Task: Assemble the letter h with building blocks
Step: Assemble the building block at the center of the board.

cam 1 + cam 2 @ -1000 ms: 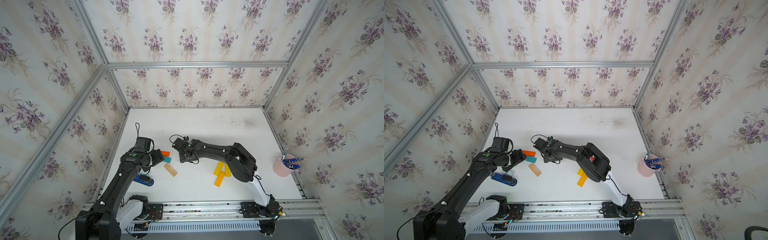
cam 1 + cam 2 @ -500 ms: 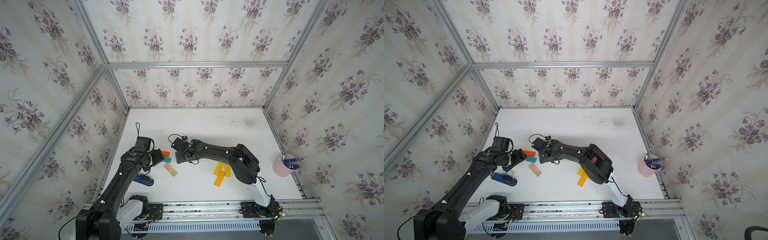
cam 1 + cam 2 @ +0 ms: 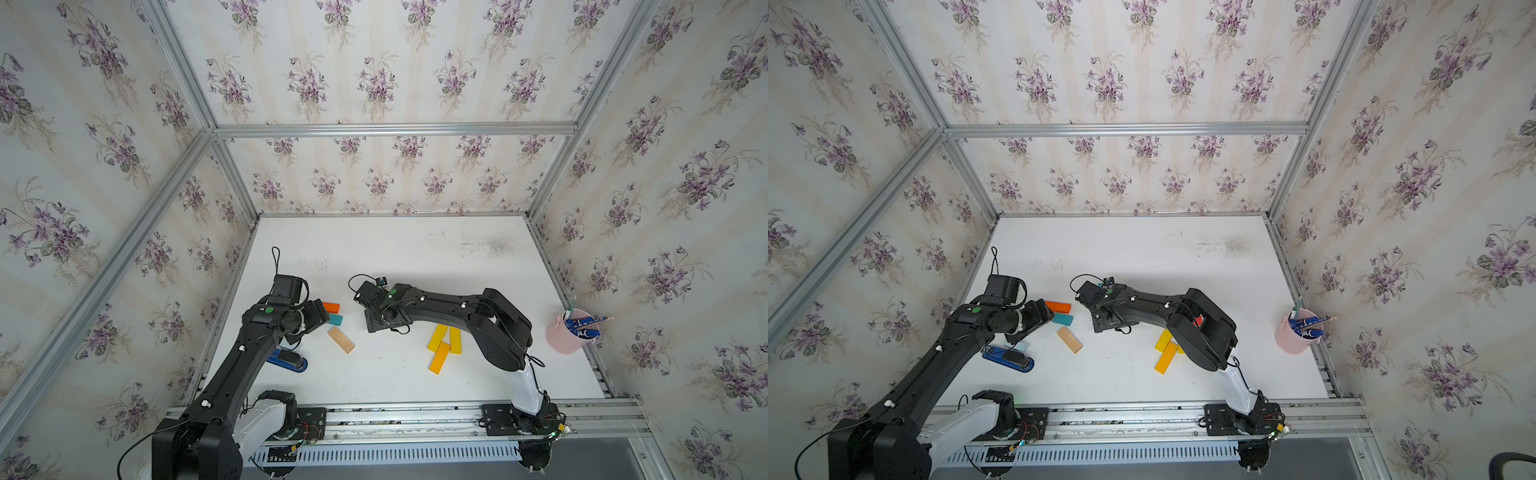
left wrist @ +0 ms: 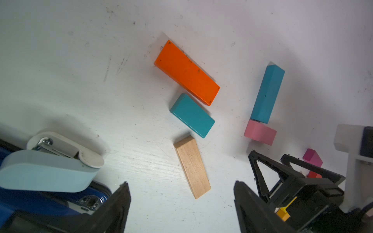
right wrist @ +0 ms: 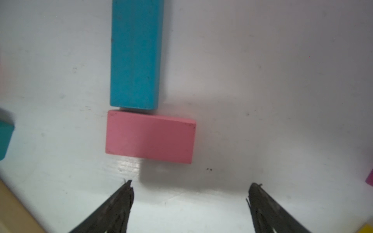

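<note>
Right gripper (image 5: 191, 183) is hovering wide open and empty just short of the pink block (image 5: 150, 137), which is touching the long teal block (image 5: 136, 54) end-on. The right arm (image 3: 436, 299) is hiding both in both top views. Left gripper (image 4: 181, 183), jaws apart, is hanging over the tan block (image 4: 191, 165) near the pink block, apparently not touching it. The stapler (image 4: 46, 171) is lying farther off.

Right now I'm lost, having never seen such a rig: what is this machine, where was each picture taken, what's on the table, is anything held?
These are two black robot arms, the left arm and right arm, on a rail at a white table's front. The two wide pictures are shot from overhead; each close-up is shot from an arm's wrist. On the table lie an orange block, teal block, tan block, yellow blocks, and a long teal bar with a pink block at its end. Also a stapler and a cup. The left fingers and right fingers are open, holding nothing.
</note>
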`<state>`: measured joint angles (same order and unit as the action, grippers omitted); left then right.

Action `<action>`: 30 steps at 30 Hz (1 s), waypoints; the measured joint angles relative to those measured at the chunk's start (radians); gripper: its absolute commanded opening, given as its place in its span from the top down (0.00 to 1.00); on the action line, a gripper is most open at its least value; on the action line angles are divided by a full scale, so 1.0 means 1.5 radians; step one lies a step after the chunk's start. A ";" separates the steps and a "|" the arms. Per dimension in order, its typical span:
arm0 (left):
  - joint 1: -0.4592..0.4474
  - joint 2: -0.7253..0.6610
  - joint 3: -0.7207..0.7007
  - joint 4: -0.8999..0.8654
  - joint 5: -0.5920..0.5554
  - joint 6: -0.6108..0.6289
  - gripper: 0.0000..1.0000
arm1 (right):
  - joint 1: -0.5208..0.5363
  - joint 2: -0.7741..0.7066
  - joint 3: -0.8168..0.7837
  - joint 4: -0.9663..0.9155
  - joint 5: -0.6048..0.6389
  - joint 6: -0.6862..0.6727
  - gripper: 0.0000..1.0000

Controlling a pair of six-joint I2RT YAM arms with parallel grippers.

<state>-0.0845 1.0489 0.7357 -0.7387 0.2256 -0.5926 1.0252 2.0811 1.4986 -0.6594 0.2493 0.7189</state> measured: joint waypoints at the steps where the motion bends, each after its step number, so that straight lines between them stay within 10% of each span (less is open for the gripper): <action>1: 0.000 0.000 0.000 0.002 0.000 0.000 0.17 | -0.002 0.002 0.000 0.005 0.000 0.000 0.10; 30: 0.000 0.003 -0.004 0.014 0.001 -0.002 0.17 | -0.016 0.034 0.025 0.025 -0.002 -0.010 0.11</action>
<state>-0.0845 1.0534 0.7300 -0.7174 0.2276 -0.5961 1.0019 2.1323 1.5360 -0.6216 0.2466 0.7033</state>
